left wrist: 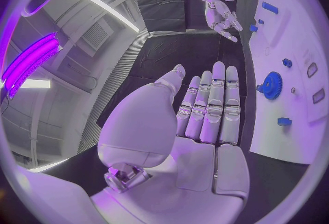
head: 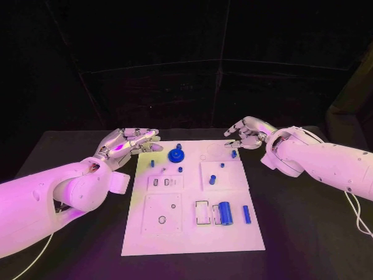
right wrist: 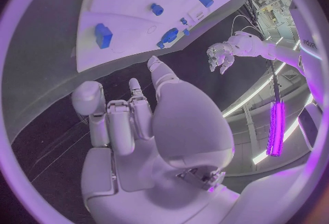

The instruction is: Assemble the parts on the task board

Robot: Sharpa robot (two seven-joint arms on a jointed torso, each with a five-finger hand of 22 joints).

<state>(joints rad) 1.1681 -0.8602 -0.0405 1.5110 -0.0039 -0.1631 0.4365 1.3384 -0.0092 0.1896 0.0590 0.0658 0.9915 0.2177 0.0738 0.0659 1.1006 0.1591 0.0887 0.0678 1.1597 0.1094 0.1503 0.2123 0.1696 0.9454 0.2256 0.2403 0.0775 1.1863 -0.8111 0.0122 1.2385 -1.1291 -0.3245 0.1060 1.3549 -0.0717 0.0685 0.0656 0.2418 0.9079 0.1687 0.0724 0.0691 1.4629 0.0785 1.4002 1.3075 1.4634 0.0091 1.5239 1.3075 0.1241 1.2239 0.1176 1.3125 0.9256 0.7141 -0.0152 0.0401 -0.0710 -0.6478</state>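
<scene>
The white rectangular task board [head: 195,201] lies mid-table with small blue parts on it, among them a blue toothed gear [head: 176,155] near its far edge. The left hand [head: 129,142] hovers beside the far-left corner, fingers straight, side by side, holding nothing. The right hand [head: 247,132] hangs off the far-right corner, fingers partly curled, empty.

Head cam high, facing down over task board [head: 192,233]; wrist cams close behind each robot hand; board shared.

black table [head: 85,233] | dark curtain backdrop [head: 186,64] | purple strip light [left wrist: 30,59]
</scene>
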